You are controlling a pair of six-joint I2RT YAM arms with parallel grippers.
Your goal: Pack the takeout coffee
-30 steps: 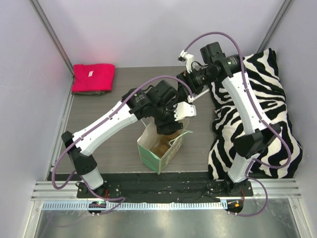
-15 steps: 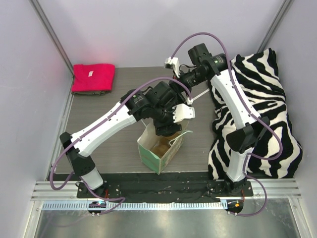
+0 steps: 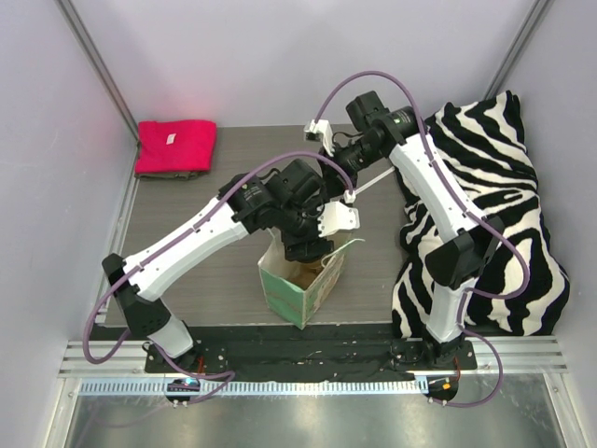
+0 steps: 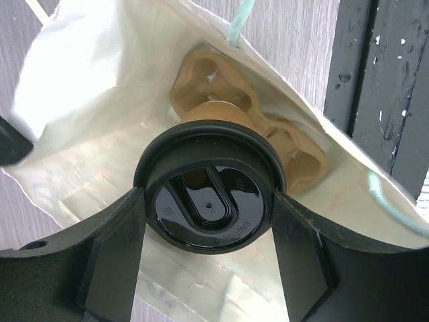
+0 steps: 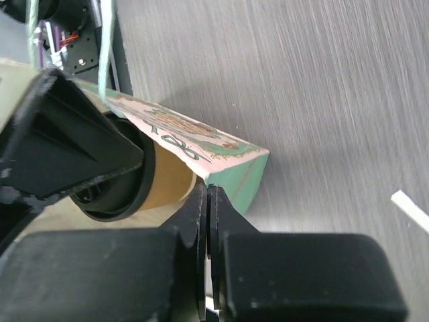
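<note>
Firmly, the left pincer (image 4: 208, 209) clasps the takeout coffee (image 4: 204, 225) inside the bag's open mouth.

**Three Lenses Trained on One Bag**

The fixed top camera looks down from above and behind the arm bases (image 3: 173, 341), taking in the whole grey worktop (image 3: 177, 196) from a distance, the white-and-green bag (image 3: 289, 297) near the front. The left wrist camera stares at close range past the left tool (image 4: 208, 201) into the bag's open mouth, the black lid (image 4: 204, 144) filling mid-frame. The right wrist camera, equally near, sights along the right tool (image 5: 207, 201) at the bag's rim and the woodgrain beyond. All three views share the bag.
</note>
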